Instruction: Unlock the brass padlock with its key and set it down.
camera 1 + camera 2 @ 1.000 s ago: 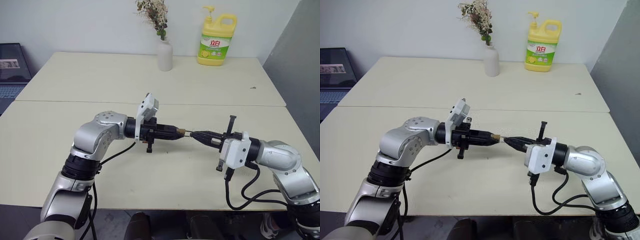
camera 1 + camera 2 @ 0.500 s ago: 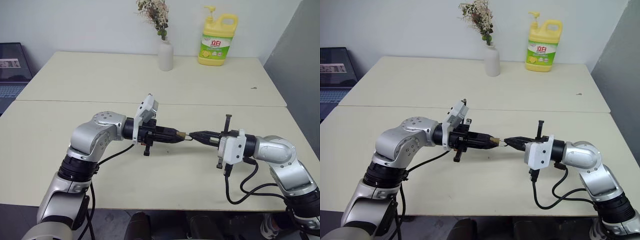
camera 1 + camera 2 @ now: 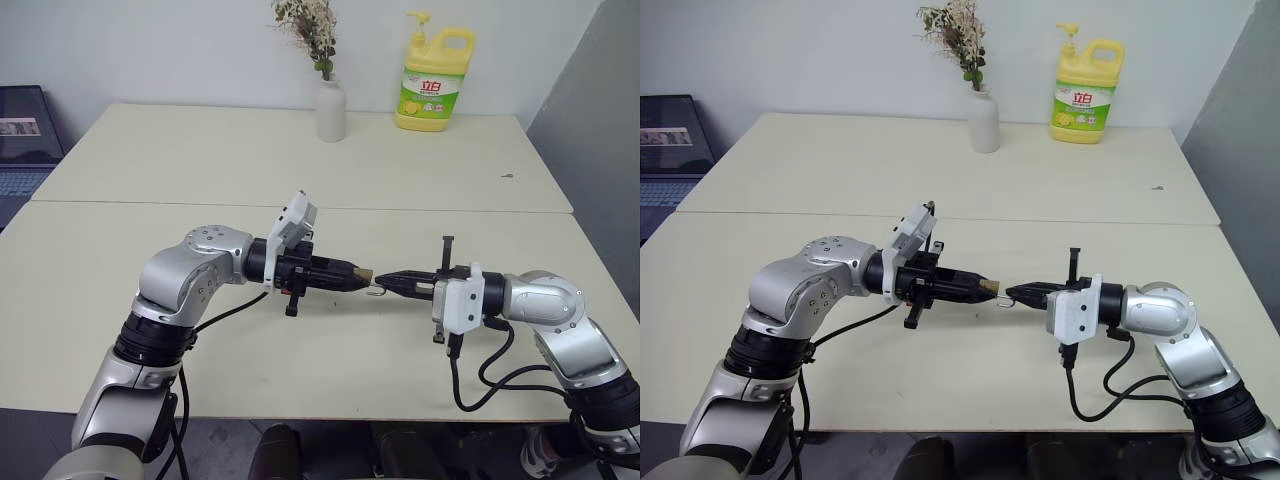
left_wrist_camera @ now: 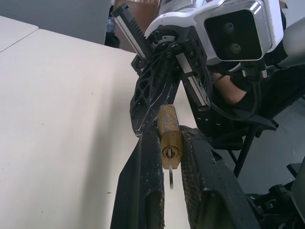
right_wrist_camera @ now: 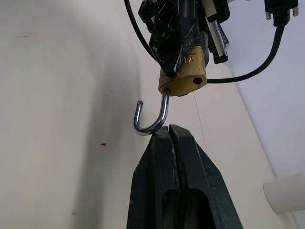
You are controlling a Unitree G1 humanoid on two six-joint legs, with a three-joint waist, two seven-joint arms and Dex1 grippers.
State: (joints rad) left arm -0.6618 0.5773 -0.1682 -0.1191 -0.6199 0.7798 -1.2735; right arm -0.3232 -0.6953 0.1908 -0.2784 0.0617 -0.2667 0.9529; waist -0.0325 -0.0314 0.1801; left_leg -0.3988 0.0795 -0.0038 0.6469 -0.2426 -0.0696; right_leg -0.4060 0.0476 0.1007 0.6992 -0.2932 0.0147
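Observation:
My left gripper (image 3: 362,272) is shut on the brass padlock (image 4: 169,136), holding its body above the table and pointing it to the right. The silver shackle (image 5: 162,112) hangs out of the body as an open hook, one end free. A thin silvery key (image 4: 170,175) sticks out of the keyhole, between the left fingers. My right gripper (image 3: 384,283) points left, its jaws shut, and its tips (image 5: 169,128) meet the bend of the shackle. I cannot tell whether the shackle is pinched.
Both hands hover over the near cream table (image 3: 300,350). On the far table stand a white vase (image 3: 330,108) with dried flowers and a yellow detergent bottle (image 3: 433,80). A laptop (image 3: 25,135) sits at the far left.
My right gripper has swung to lie more level, pointing straight at the padlock, and it sits slightly lower. Both grips are unchanged.

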